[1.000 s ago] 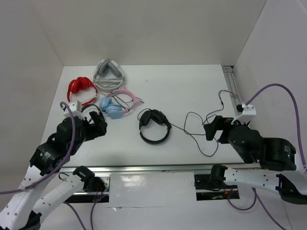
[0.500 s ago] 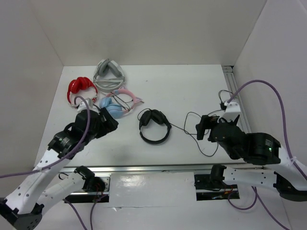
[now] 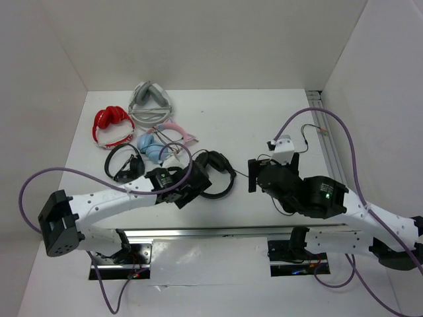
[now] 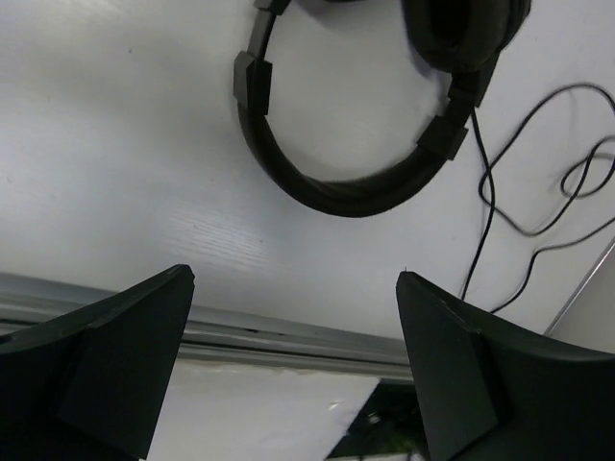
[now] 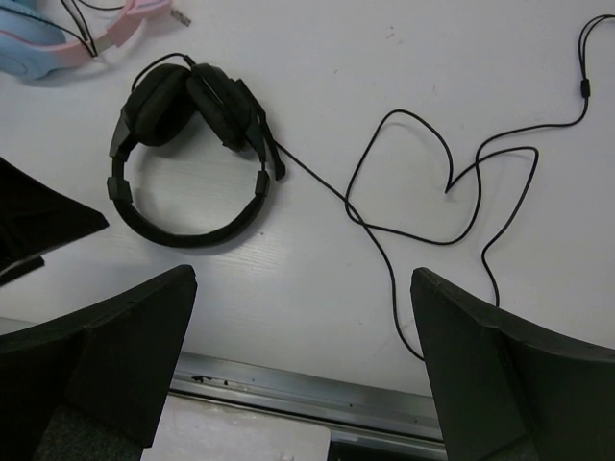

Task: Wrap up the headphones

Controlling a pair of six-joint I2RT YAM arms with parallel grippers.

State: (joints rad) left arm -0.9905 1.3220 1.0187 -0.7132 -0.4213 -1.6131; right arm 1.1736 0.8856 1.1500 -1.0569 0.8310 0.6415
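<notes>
The large all-black headphones (image 3: 219, 162) lie flat mid-table, ear cups together at the far side, band toward me. Their thin cable (image 3: 305, 135) trails right in loose loops. My left gripper (image 3: 197, 181) is open and empty, hovering at the near-left side of the band (image 4: 336, 196), which lies beyond its fingertips (image 4: 293, 279). My right gripper (image 3: 254, 178) is open and empty above the cable (image 5: 390, 260). The headphones (image 5: 159, 106) lie up-left of its fingertips (image 5: 303, 279). Part of the band is hidden under my left gripper in the top view.
A smaller black pair (image 3: 124, 162), a red pair (image 3: 109, 124), a grey pair (image 3: 151, 102) and a pink-and-blue pair (image 3: 157, 144) sit at the back left. A metal rail (image 5: 288, 389) runs along the table's near edge. White walls enclose three sides.
Both arms have swung toward the middle. The left gripper moved right, up to the headphones. The right gripper moved left over the cable loops. The headphones have not moved.
</notes>
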